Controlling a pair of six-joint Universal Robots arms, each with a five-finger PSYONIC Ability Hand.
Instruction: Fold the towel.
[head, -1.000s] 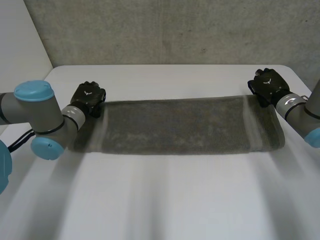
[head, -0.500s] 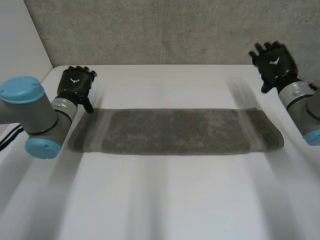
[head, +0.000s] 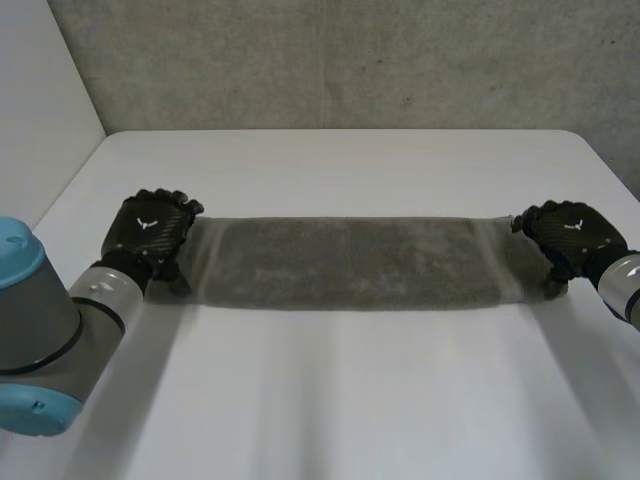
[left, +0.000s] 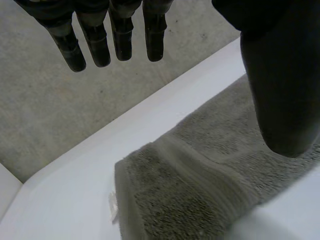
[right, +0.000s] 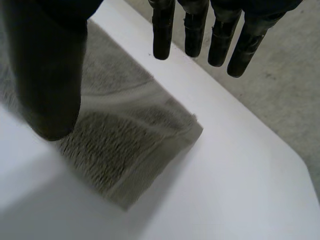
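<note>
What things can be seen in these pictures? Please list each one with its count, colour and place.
towel: one, grey, lying as a long strip across the table's middle
table: one, white, under the towel
wall: one, grey and rough, behind the table
arms: two, grey with light-blue caps, one at each side of the table
left robot hand: one, black, open, at the towel's left end
right robot hand: one, black, open, at the towel's right end

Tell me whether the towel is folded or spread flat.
Folded: the towel lies as a narrow strip, its end showing stacked layers in the right wrist view.
</note>
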